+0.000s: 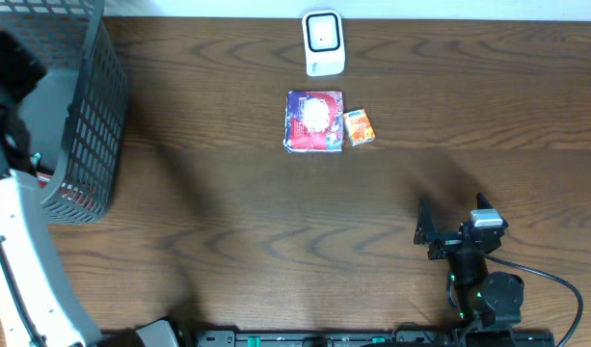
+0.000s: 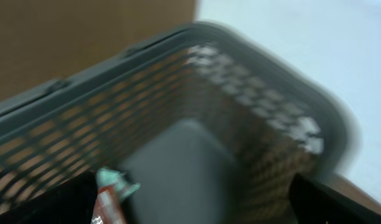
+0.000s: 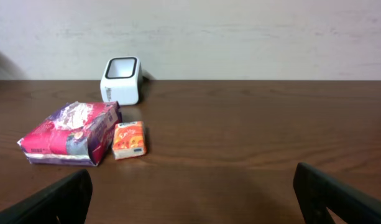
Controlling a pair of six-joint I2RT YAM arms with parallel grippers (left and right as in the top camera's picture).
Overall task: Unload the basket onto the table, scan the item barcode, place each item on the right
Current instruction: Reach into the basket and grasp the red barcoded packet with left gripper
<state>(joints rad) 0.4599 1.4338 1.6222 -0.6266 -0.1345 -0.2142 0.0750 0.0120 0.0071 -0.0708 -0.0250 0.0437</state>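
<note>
Left tool [image 2: 193, 186], released, hangs over the mesh basket [image 1: 83, 145] with a packet [image 2: 112, 193] inside; right tool [image 3: 191, 174] waits spread wide. Red pouch [image 1: 314, 121] and orange carton [image 1: 359, 127] lie before the scanner [image 1: 323, 42]: apparently between items, next needing a grasp.

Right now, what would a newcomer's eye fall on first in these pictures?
The cluster at the far middle of the dark wooden table stands out first. It is a crinkled pink-and-purple foil packet with a small orange carton beside it on the right, and a white box-shaped scanner just behind them. A grey plastic mesh basket fills the far-left corner.
</note>
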